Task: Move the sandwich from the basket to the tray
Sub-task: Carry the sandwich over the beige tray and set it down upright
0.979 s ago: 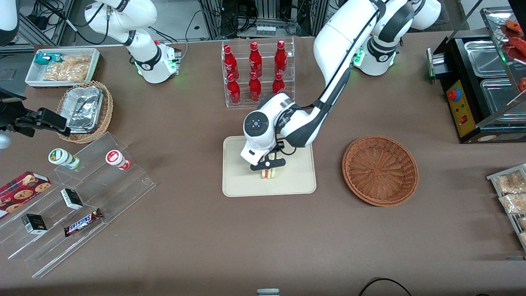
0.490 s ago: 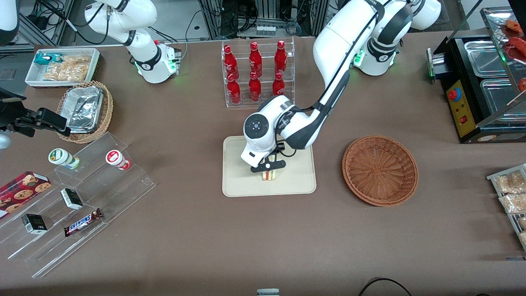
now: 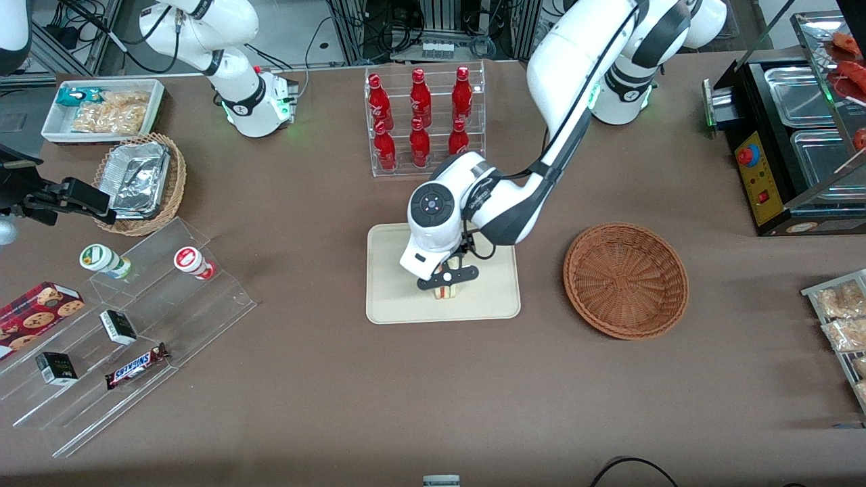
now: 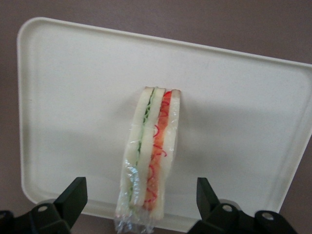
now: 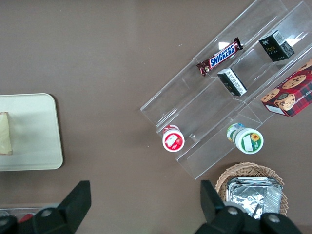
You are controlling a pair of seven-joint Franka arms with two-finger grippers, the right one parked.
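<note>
Where gripper (image 3: pixel 447 276) hides sandwich (image 4: pixel 149 155), wrist shows jaws released, tray (image 4: pixel 73 97)

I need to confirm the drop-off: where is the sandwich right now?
The sandwich stands on edge on the tray, between the open fingers of the left gripper just above it; the basket is empty.

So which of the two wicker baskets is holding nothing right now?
The reddish-brown basket beside the tray; the lighter tan basket holds foil containers. The open gripper hovers over the sandwich on that tray.

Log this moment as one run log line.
sandwich: on tray | gripper: open, above sandwich | basket: empty
</note>
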